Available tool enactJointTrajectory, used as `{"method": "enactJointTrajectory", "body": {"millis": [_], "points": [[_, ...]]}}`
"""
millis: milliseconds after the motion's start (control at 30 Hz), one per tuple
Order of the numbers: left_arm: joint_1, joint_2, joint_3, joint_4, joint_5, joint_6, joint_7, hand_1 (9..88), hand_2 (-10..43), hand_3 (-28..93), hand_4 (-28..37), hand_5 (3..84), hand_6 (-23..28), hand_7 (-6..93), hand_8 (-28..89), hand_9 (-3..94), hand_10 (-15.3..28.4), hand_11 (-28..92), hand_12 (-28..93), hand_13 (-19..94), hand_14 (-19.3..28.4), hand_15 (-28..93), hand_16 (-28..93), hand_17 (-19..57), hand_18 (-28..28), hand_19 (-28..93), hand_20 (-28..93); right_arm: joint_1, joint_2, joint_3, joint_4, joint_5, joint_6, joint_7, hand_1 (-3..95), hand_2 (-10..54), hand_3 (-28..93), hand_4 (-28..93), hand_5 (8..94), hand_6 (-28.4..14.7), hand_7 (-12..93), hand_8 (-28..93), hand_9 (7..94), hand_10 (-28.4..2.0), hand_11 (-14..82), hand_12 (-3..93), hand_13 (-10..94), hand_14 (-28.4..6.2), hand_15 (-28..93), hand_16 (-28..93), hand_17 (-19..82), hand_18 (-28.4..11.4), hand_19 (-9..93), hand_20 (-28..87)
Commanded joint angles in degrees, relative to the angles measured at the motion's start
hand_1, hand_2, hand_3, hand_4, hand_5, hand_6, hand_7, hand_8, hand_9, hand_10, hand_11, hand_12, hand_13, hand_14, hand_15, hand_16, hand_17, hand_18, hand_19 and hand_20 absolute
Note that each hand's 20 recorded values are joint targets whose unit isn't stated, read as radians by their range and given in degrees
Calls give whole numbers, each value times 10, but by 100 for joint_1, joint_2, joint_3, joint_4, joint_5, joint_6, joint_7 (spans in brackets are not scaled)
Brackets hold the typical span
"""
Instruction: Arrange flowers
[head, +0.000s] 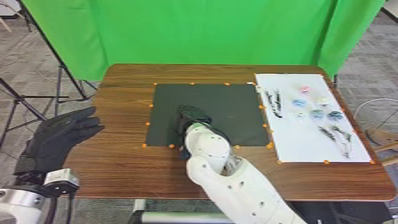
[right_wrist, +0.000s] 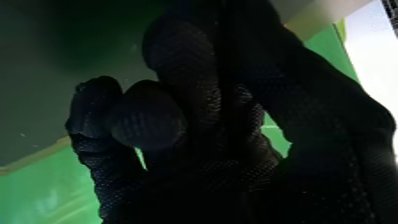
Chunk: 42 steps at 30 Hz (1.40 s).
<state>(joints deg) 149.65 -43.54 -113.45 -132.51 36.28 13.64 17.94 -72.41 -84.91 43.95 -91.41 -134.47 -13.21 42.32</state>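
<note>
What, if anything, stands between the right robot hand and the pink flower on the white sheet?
Dark sprigs lie between the right robot hand and the pink flower, on the white sheet's left part. They look low, so passing above them seems possible.

In the head view we get bright, fairly even light, and the sheet (head: 306, 146) and right arm (head: 251, 194) come out almost white. The right hand (head: 188, 115) sinks into the dark mat (head: 238, 102). In the right wrist view we find that hand (right_wrist: 329, 120) nearly black against brighter patches, with murky shadow beyond.
</note>
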Motion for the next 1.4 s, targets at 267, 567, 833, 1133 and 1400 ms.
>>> {"method": "enactJointTrajectory", "body": {"millis": [267, 567, 833, 1133, 1400], "points": [[-109, -5, 84, 64, 32, -104, -130, 273, 76, 780, -140, 440, 148, 107, -68, 401, 236, 305, 113, 319, 284, 538, -102, -95, 234, 588, 146, -126, -60, 12, -56, -25, -45, 46, 463, -95, 733, -235, 782, -23, 364, 162, 806, -137, 460, 305, 728, -108, 757, 283, 366, -273, 919, 289], [-100, -143, 42, 31, 119, -162, -273, 276, 79, 776, -138, 440, 149, 106, -68, 403, 237, 303, 113, 322, 284, 540, -105, -95, 236, 591, 144, -70, 85, -250, -204, -314, 122, 96, 418, -95, 730, -229, 726, -38, 359, 133, 757, -157, 466, 256, 701, -113, 757, 274, 353, -277, 913, 278], [229, -194, -75, -42, 75, -92, -206, 277, 80, 772, -136, 444, 149, 105, -67, 411, 240, 297, 115, 326, 284, 541, -106, -95, 236, 592, 140, -55, 345, -527, -621, -87, 334, 54, 317, -54, 722, -204, 698, -61, 325, -108, 743, -173, 461, 243, 708, -117, 773, 257, 374, -284, 931, 245], [256, -129, -87, -56, 82, -63, -159, 277, 80, 772, -137, 448, 151, 104, -67, 420, 242, 294, 120, 336, 284, 540, -104, -95, 236, 593, 137, 147, 439, -693, -591, -309, 363, 6, 294, -43, 688, -198, 694, -72, 310, -98, 741, -181, 463, 240, 715, -116, 779, 263, 387, -284, 932, 257], [260, -143, -41, -64, 85, -68, -149, 272, 77, 780, -135, 445, 148, 105, -67, 407, 235, 301, 119, 314, 284, 542, -105, -95, 233, 591, 135, 258, 526, -687, -372, -661, 52, 56, 284, -37, 690, -196, 692, -88, 300, -92, 729, -193, 461, 240, 703, -132, 777, 268, 384, -284, 930, 239]]}}
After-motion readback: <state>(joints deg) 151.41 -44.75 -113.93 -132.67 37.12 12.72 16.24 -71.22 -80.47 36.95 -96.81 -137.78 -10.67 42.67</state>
